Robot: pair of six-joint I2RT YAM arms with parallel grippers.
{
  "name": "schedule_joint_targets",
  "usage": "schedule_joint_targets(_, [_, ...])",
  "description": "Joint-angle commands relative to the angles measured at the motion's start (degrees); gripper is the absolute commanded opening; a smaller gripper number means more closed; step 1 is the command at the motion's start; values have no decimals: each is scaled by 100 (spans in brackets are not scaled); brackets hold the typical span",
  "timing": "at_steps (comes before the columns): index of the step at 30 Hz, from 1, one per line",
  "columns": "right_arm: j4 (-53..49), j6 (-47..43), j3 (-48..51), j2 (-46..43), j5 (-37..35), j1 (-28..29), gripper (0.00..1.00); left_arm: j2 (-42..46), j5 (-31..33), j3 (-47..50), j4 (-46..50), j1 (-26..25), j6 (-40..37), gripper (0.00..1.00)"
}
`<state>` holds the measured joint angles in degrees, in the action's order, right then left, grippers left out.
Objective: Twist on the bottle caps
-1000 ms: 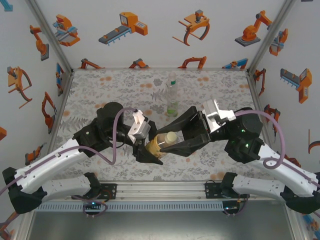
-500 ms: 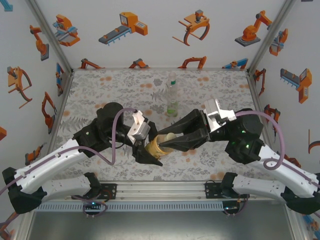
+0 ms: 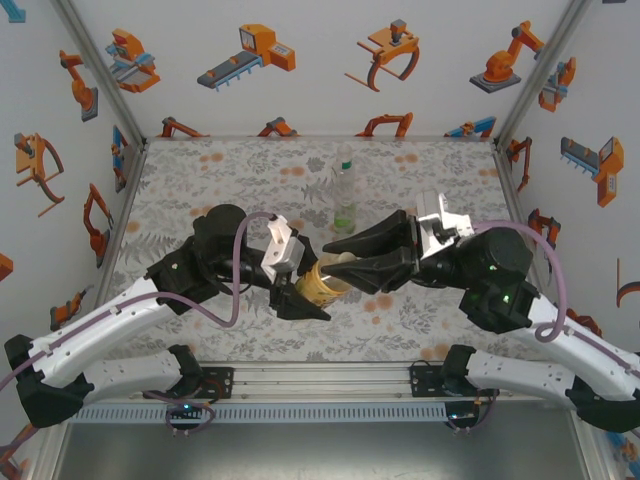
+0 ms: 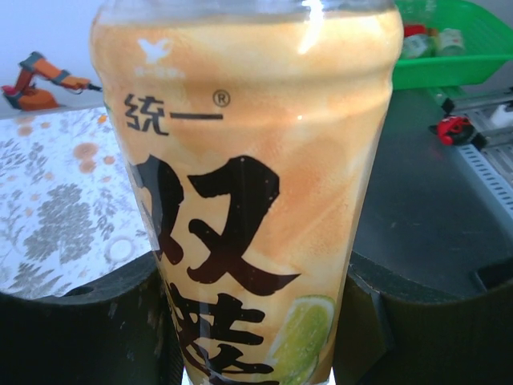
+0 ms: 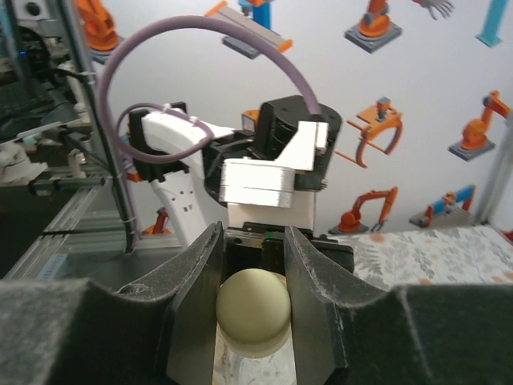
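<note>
The amber-yellow bottle (image 3: 318, 287) with an orange printed label (image 4: 248, 200) lies tilted between the two arms over the middle of the table. My left gripper (image 3: 303, 295) is shut on its body, with a black finger (image 4: 80, 337) on each side. A pale yellowish bottle cap (image 5: 252, 311) sits on the bottle's neck, facing my right wrist camera. My right gripper (image 5: 252, 301) is shut on that cap, both pads (image 5: 192, 305) pressing its sides; from above it (image 3: 338, 264) meets the bottle's upper end. A second transparent bottle (image 3: 345, 195), greenish low down, stands upright behind them.
The floral table (image 3: 200, 180) is enclosed by white walls with orange robot stickers. The left arm's white wrist block (image 5: 272, 172) sits right behind the cap. A green basket (image 4: 449, 48) with small items is off the table beyond a grey surface.
My right gripper closed in from open onto the cap and swung a little away from me. The left gripper kept the bottle at about the same tilt.
</note>
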<state>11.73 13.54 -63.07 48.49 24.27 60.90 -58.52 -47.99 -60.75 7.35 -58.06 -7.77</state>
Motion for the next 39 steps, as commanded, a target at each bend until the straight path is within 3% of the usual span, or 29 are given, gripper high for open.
schedule_joint_targets(1, [-477,242,50,44,-981,-4,0,59,699,-198,46,7,-246,0])
schedule_joint_targets(8, [-1073,1090,149,-36,-2947,115,0,236,2095,-104,117,-15,-381,0])
schedule_joint_targets(19, [-2162,2459,-434,507,-5764,917,0,218,2623,19,76,-21,-348,0])
schedule_joint_targets(22, [-2482,3062,-576,644,-5890,922,0,226,2724,47,72,-23,-409,0])
schedule_joint_targets(28, [-2816,3120,-820,633,-5647,921,0,283,2590,123,66,-21,-434,0])
schedule_joint_targets(29, [-2852,3063,-850,581,-5613,919,4,312,2540,144,76,-20,-442,0])
schedule_joint_targets(31, [-3148,2870,-1056,497,-5517,907,26,361,2458,195,86,-19,-453,0])
schedule_joint_targets(33, [-3709,2805,-1404,493,-5480,914,38,390,2384,219,154,-16,-486,0])
schedule_joint_targets(39, [-4622,2697,-2007,409,-4872,885,56,334,2001,145,615,-16,-718,0])
